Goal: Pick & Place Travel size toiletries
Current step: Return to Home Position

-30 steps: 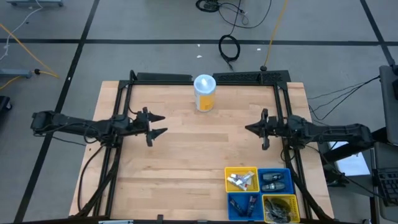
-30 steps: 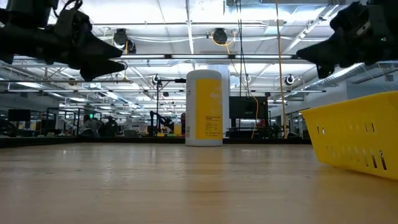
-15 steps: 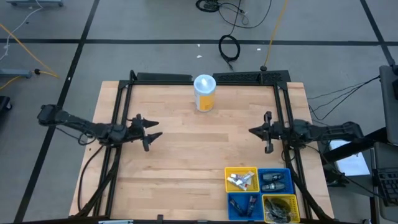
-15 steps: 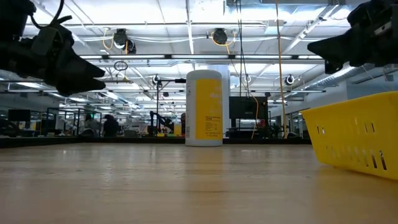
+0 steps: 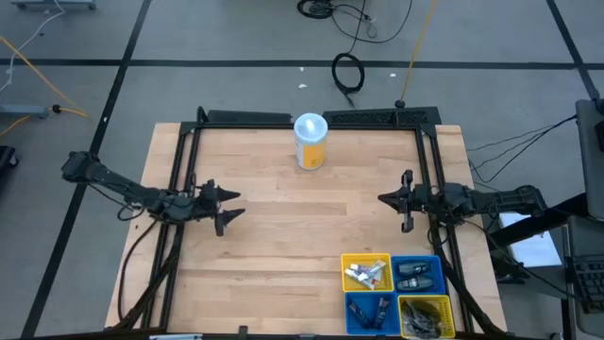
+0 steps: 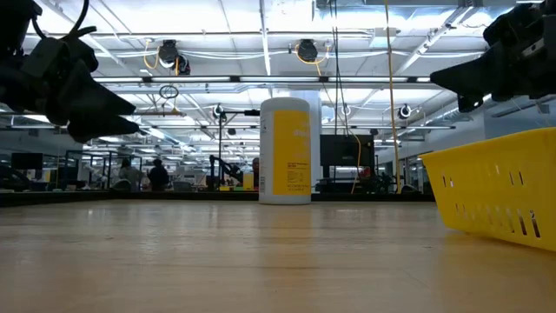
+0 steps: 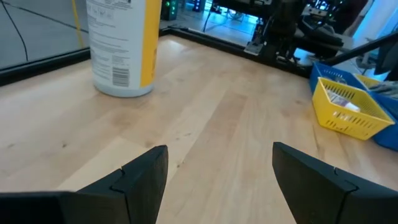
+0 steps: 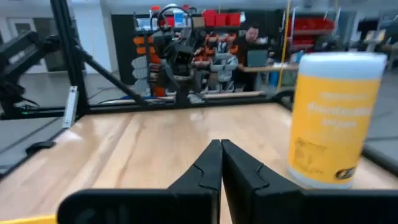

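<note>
Travel size toiletries (image 5: 366,274): all lie inside a block of four small baskets (image 5: 393,276), two yellow and two blue. You can make out white tubes in one yellow basket and dark pieces in the other three. The block sits near the right gripper (image 5: 381,198), off to the side of its fingers that faces away from the yellow-and-white canister (image 5: 310,142). Right gripper: raised above the wooden table (image 5: 283,246), pointing at the middle. Its own wrist view shows the fingers pressed together with nothing between them. Left gripper (image 5: 240,203): opposite, well apart from the baskets, also off the table. Its fingers (image 7: 146,174) are spread and empty. The canister stands upright ahead of both grippers and to one side, near the table's far edge.
</note>
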Robot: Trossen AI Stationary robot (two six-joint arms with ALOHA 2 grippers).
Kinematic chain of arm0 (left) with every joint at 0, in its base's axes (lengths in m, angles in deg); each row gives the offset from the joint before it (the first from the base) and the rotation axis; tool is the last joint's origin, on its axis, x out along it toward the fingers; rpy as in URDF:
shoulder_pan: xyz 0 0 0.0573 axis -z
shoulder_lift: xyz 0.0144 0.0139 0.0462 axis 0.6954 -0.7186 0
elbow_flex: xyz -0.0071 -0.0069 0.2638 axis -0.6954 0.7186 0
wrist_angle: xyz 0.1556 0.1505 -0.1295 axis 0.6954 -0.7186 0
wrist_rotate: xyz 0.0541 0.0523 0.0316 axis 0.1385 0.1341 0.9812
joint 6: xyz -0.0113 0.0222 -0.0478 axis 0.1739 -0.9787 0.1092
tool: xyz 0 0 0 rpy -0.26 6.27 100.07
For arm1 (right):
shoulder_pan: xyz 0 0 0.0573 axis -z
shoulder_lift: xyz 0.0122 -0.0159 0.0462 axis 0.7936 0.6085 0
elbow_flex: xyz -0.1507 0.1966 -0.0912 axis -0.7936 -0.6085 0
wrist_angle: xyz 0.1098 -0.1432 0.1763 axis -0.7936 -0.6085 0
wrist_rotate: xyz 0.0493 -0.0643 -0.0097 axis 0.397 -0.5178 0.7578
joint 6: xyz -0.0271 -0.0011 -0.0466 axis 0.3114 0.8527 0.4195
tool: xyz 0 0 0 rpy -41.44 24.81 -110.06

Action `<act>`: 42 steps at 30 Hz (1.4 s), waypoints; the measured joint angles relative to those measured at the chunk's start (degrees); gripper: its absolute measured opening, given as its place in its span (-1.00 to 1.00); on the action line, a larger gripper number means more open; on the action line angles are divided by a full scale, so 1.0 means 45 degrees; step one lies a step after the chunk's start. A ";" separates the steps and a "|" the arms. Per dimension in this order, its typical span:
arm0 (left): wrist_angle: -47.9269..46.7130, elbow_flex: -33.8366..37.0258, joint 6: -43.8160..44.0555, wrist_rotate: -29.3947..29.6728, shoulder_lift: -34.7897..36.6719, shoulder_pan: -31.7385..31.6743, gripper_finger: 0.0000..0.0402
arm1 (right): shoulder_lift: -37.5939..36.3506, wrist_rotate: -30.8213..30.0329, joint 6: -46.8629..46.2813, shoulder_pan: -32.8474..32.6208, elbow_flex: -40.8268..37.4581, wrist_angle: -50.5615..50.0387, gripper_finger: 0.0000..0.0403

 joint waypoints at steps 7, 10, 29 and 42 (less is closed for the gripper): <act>0.0006 0.0000 0.0028 -0.0001 -0.0005 -0.0005 0.41 | 0.0439 0.0007 -0.0590 0.0000 0.0000 0.0143 -0.99; 0.0015 0.0000 -0.0052 0.0000 -0.0005 -0.0010 0.41 | 0.0489 -0.0001 -0.0593 0.0000 -0.0005 0.0229 -0.99; 0.0024 0.0000 0.0014 0.0000 -0.0005 -0.0010 0.41 | 0.0479 -0.0003 -0.0593 0.0000 -0.0015 0.0238 -0.98; 0.0034 0.0000 0.0016 0.0000 -0.0005 -0.0010 0.41 | 0.0479 -0.0003 -0.0593 0.0000 -0.0024 0.0238 -0.98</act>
